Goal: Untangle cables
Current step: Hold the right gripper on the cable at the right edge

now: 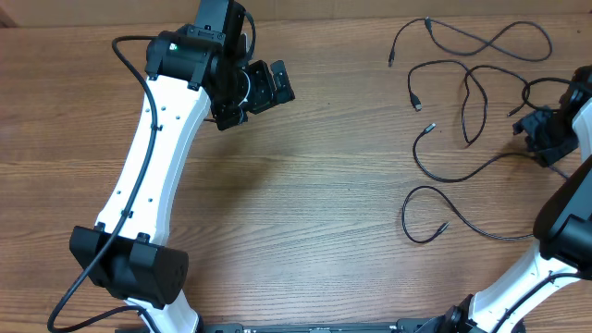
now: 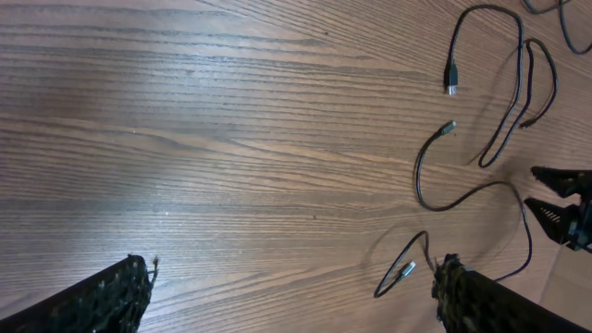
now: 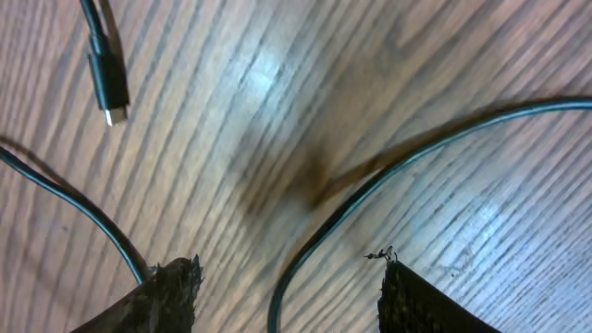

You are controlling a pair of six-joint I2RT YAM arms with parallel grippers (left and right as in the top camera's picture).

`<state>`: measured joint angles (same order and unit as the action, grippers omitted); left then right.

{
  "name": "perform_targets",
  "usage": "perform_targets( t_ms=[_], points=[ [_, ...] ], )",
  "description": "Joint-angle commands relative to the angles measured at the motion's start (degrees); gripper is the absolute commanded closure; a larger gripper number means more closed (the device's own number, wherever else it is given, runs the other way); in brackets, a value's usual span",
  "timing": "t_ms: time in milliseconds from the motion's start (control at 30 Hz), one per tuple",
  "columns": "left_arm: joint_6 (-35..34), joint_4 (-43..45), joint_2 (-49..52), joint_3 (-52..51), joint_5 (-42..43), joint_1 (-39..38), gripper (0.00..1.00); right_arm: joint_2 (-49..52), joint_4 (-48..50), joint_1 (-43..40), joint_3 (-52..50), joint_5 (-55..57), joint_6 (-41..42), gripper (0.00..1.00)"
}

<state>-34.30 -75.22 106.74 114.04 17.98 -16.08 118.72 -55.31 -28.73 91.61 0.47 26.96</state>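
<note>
Several thin black cables lie apart on the right half of the wooden table: one looping at the top [image 1: 460,43], one with a plug [image 1: 418,103], one curving [image 1: 444,178] toward my right gripper [image 1: 541,139], and a low loop [image 1: 404,217]. In the right wrist view my right gripper [image 3: 287,268] stands open low over the wood. A cable [image 3: 319,231] runs loose between its fingers, and a plug end [image 3: 111,88] lies ahead. My left gripper [image 1: 268,88] is wide open and holds nothing. Its view shows a silver-tipped plug [image 2: 405,270] beside the right fingertip [image 2: 462,287].
The left arm's white link [image 1: 153,157] and black base [image 1: 129,268] cross the left side of the table. The right arm [image 1: 564,222] occupies the right edge. Another cable [image 3: 74,203] passes behind my right gripper's left finger [image 3: 162,296].
</note>
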Motion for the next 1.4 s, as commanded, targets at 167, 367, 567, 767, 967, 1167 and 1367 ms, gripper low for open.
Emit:
perform_targets(
  t_ms=[167,367,567,767,967,1167,1367],
  points=[
    [0.92,0.11,0.13,1.20,-0.57,0.35,0.00,0.37,4.79,0.00,-4.33,1.53,0.66,0.37],
    [0.90,0.24,0.13,1.20,-0.55,0.35,0.00,0.48,8.28,0.24,-6.14,1.27,1.53,0.42],
    [0.87,0.26,0.13,1.20,-0.55,0.35,0.00,1.11,10.12,0.26,-6.19,1.33,3.39,0.43],
    [0.87,0.28,0.13,1.20,-0.55,0.35,0.00,1.11,10.47,0.28,-6.19,0.90,4.76,0.49],
    [0.85,0.52,0.13,1.20,-0.55,0.35,0.00,1.11,7.74,0.48,-6.19,0.81,6.03,0.49],
    [0.85,0.61,0.13,1.20,-0.55,0.35,0.00,1.11,7.52,0.48,-6.19,0.98,9.07,0.49],
    [0.85,0.52,0.13,1.20,-0.48,0.35,0.00,1.11,8.44,0.50,-6.19,0.92,9.07,0.53]
  ],
)
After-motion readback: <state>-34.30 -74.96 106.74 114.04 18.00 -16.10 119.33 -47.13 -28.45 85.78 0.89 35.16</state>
